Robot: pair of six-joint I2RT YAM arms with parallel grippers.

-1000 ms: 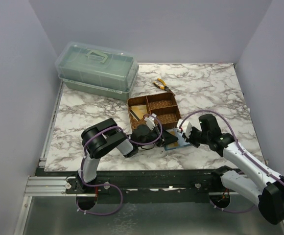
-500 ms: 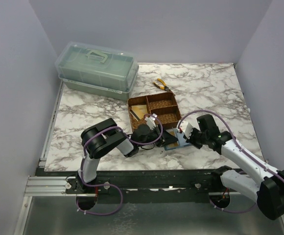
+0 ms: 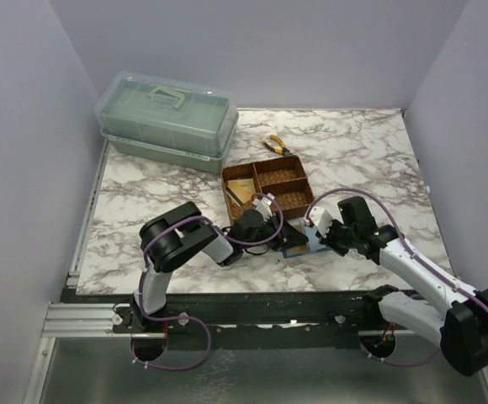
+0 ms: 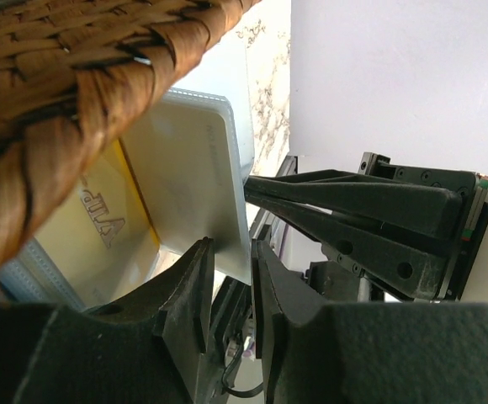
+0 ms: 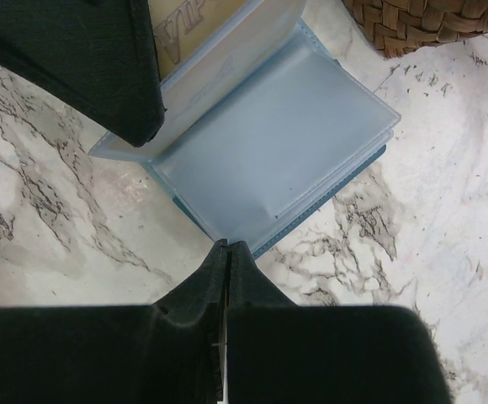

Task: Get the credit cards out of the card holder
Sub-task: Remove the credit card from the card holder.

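Note:
The teal-blue card holder (image 3: 299,246) lies open on the marble in front of the woven tray; its clear sleeves show in the right wrist view (image 5: 278,160). A gold credit card (image 4: 92,236) sits in a sleeve and a clear sleeve stands up over it. My left gripper (image 4: 231,257) has its jaws slightly apart around that clear sleeve's corner; it sits low by the holder (image 3: 282,233). My right gripper (image 5: 227,246) is shut, with its tips on the holder's near corner (image 3: 314,229).
The brown woven three-compartment tray (image 3: 265,187) stands just behind the holder, with yellowish cards (image 3: 242,193) in its left compartment. Yellow-handled pliers (image 3: 278,147) lie behind it. A green lidded box (image 3: 167,122) stands at the back left. The tray's rim (image 4: 76,84) hangs close over my left gripper.
My left gripper has shifted slightly right toward the holder. My right gripper has moved down and in onto the holder's corner. The tray has nudged a little to the right.

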